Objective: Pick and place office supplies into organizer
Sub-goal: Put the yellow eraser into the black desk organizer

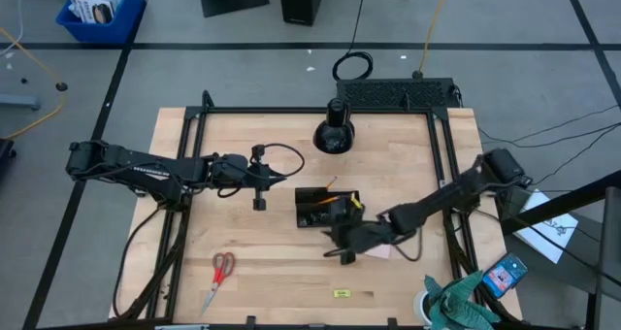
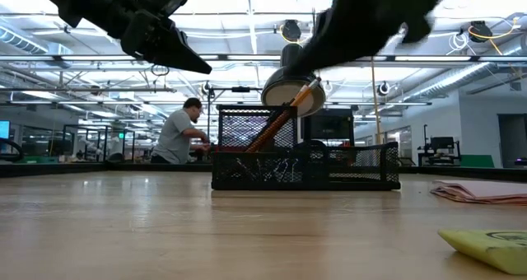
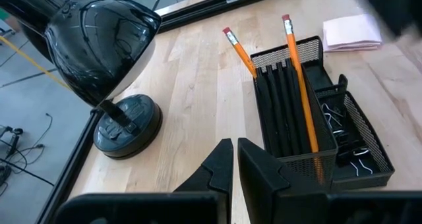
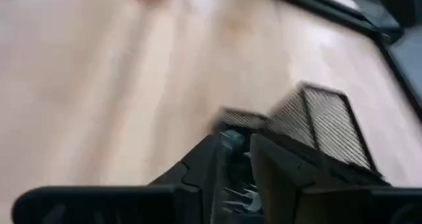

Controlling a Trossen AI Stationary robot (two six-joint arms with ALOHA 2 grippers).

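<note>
Right gripper [image 4: 239,159] releasing over mesh organizer [image 1: 325,210]
Its jaws, slightly apart over the near corner, should open fully before the next grasp; left gripper [image 3: 235,163] waits closed

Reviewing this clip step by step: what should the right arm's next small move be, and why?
Probably move the right gripper clear of the organizer: it is already well above the compartment with binder clips, fingers slightly apart and nothing visibly held. The scissors and sticky-note pad are still on the table.

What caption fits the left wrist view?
Left gripper hovers before the organizer holding two pencils, pens and clips; pink pad behind.
</note>
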